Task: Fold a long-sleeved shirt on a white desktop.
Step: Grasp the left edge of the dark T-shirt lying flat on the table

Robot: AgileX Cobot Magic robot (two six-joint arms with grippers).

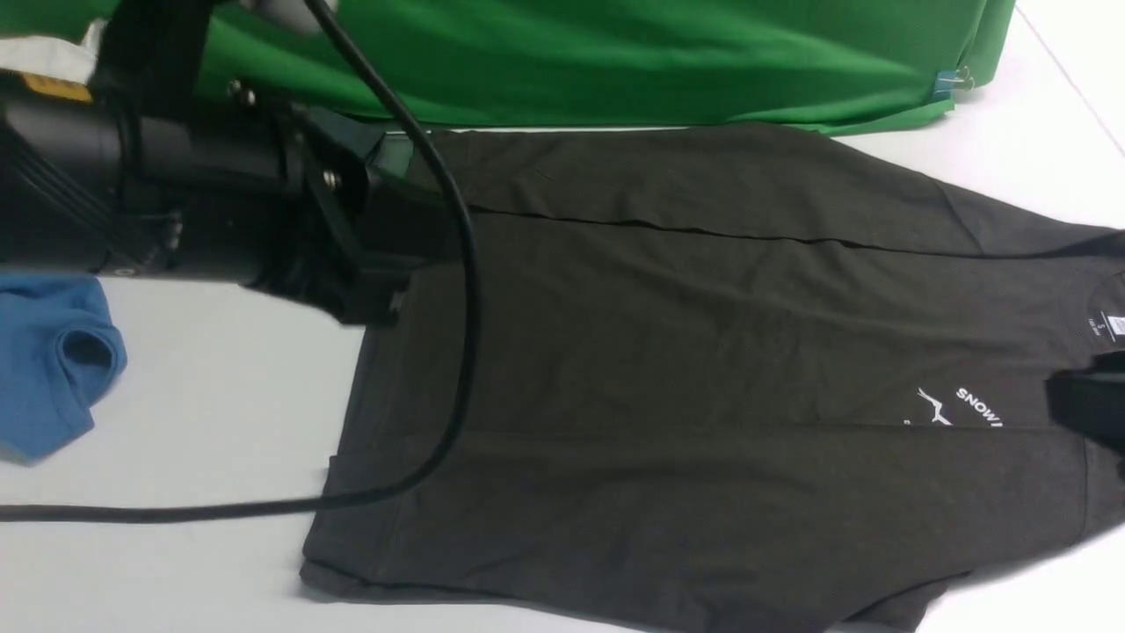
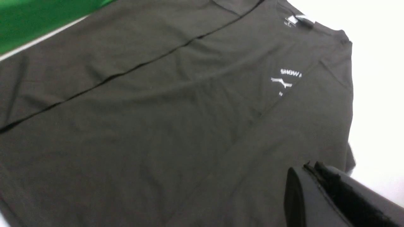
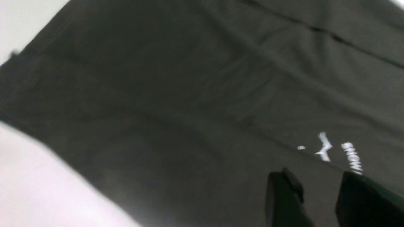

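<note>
1. Shirt (image 1: 703,352) lies flat on white worktop (image 1: 202,396), collar toward robot's right.
2. Right hand (image 3: 322,201): fingers apart, holding nothing, by chest logo.
3. Left hand (image 1: 387,233) at hem end; it is shut, holding nothing.

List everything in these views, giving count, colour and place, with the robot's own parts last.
long-sleeved shirt: one, very dark olive-black, spread flat across the desktop.
white desktop: one, white, beneath everything.
green cloth backdrop: one, green, along the far edge.
blue garment: one, blue, on the desktop at the robot's left.
cable: one, black, looping over the shirt's left end.
left claw: one, black, at the shirt's left end; shut and empty.
right claw: one, black, open above the shirt's right end.
</note>
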